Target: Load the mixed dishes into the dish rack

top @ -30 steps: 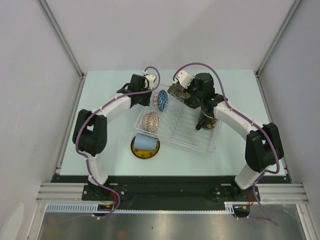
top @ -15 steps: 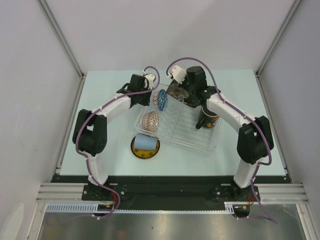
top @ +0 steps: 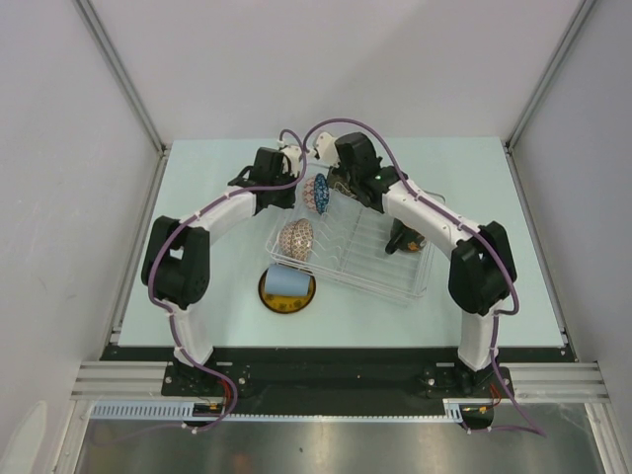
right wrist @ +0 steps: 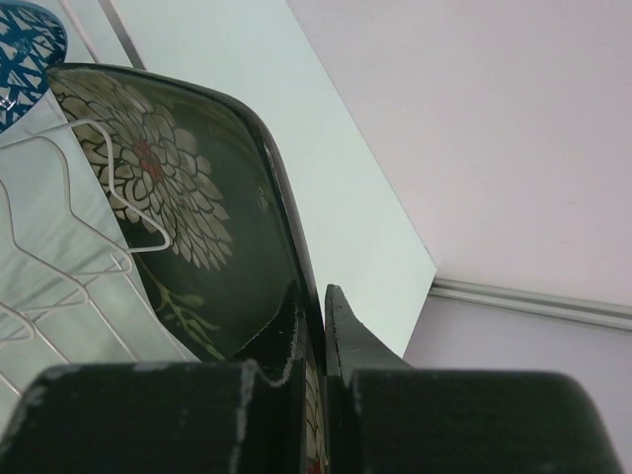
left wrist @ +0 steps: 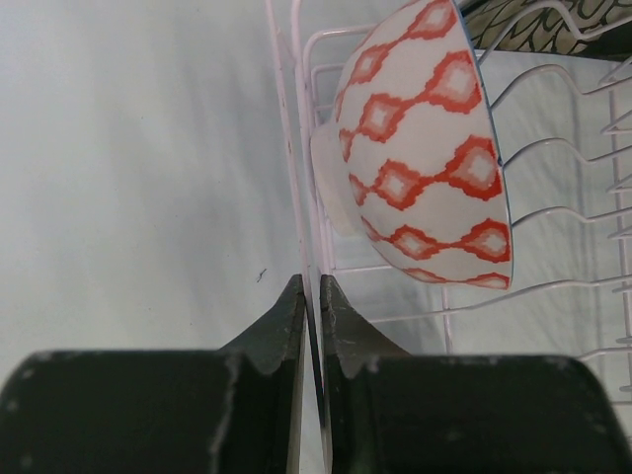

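While our right gripper [right wrist: 314, 291] clamps the black floral square plate [right wrist: 168, 188] upright at the far end of the dish rack [top: 420, 286], edge running ahead of the jaws, our left gripper [left wrist: 311, 281] pinches that rack's rim wire. We count one each: blue patterned bowl [top: 318, 195], beige patterned bowl [left wrist: 425, 148], dark mug [top: 407, 237] inside; pale blue cup [top: 286, 280] on yellow plate [top: 296, 301] just outside.

No text, label, brand mark, number or sign is legible in any of the three views. The markings on the beige patterned bowl [left wrist: 425, 148] and the black floral square plate [right wrist: 168, 188] are decorative patterns only, not characters.
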`<move>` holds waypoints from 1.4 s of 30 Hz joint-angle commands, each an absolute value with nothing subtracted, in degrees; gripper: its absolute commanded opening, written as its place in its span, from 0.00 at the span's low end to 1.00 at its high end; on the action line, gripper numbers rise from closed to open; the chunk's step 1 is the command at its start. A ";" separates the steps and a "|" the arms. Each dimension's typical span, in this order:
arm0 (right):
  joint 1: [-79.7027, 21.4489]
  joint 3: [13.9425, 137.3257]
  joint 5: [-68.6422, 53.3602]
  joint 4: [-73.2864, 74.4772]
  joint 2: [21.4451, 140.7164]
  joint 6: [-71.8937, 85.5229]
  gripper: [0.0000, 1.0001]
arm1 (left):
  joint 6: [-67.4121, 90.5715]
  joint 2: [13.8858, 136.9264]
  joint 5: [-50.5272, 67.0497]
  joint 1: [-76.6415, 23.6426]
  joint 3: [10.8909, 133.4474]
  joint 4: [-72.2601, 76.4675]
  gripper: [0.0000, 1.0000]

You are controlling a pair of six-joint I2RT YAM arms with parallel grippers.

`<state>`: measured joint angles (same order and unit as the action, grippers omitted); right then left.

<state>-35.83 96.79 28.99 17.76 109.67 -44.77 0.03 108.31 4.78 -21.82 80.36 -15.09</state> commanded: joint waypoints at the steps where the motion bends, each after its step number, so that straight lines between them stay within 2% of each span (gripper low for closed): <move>1: -34.45 100.55 40.60 14.15 110.40 -40.44 0.00 | -3.52 106.61 6.85 -22.68 78.22 -22.32 0.11; 9: -32.17 95.10 40.43 14.24 104.77 -38.15 0.00 | -3.34 107.40 6.86 -22.68 79.27 -22.58 0.10; 18: -31.11 95.01 39.29 14.76 104.41 -36.65 0.00 | -2.81 107.23 5.97 -22.32 85.07 -24.16 0.10; 24: -31.82 97.46 37.79 14.41 107.57 -37.35 0.00 | -2.29 108.10 6.77 -22.41 88.42 -25.14 0.10; 36: -35.15 109.06 35.51 13.45 117.85 -39.64 0.00 | -2.81 107.58 6.68 -22.24 84.38 -23.73 0.10; 42: -38.31 109.51 36.47 10.03 120.23 -41.57 0.00 | -3.34 107.23 6.68 -21.97 83.67 -23.47 0.10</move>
<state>-36.71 106.94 31.77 22.11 116.60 -41.25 -0.10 109.71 3.38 -20.71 84.33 -20.23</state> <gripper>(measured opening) 0.042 0.110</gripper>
